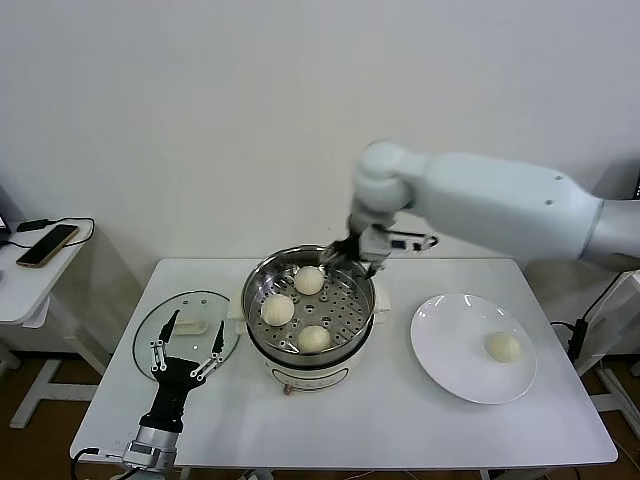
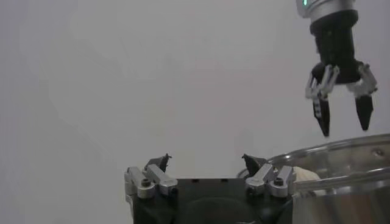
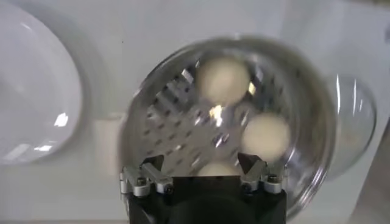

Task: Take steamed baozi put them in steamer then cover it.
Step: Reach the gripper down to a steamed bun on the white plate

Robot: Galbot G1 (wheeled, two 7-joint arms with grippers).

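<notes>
Three baozi (image 1: 309,280) sit on the steamer (image 1: 258,282) tray; the fourth baozi (image 1: 502,346) lies on the plate (image 1: 452,372). The right pincer (image 1: 357,255) hovers empty, fingers apart, over the steamer's far rim. It should probably lift clear before swinging to the plate. The left pincer (image 1: 187,357), also spread, waits by the cover (image 1: 160,322) on the desk (image 1: 400,420).

Three baozi (image 1: 296,308) in the steamer (image 1: 258,285); cover (image 1: 150,335) left of it; plate (image 1: 440,360) right.
</notes>
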